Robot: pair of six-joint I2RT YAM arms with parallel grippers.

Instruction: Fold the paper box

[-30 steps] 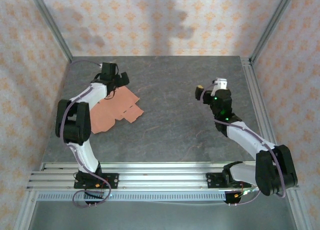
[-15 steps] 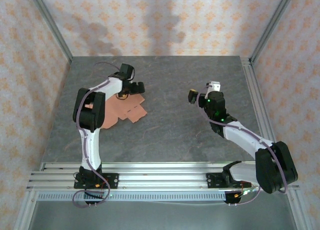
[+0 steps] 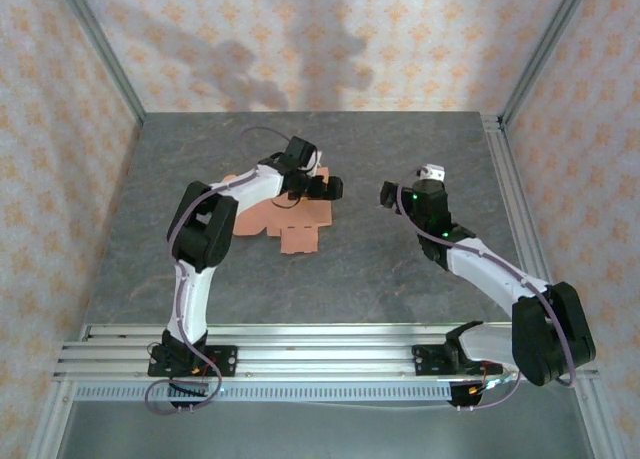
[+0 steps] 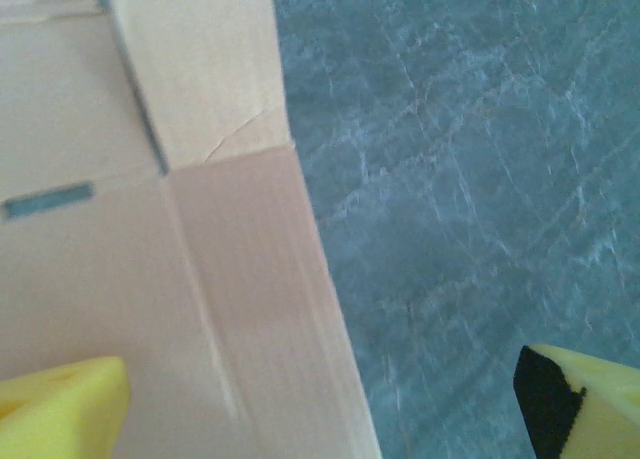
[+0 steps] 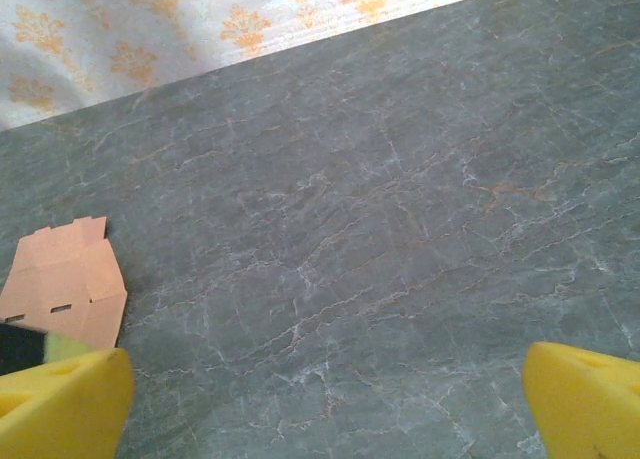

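Beneath the left pincer [image 3: 326,187] lies the flat paper box [image 3: 300,225].

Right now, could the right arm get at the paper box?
Probably yes. The right gripper is open and faces the paper box across bare table, with nothing between. The left gripper, though, sits over the box's edge on that side, so the two could crowd.
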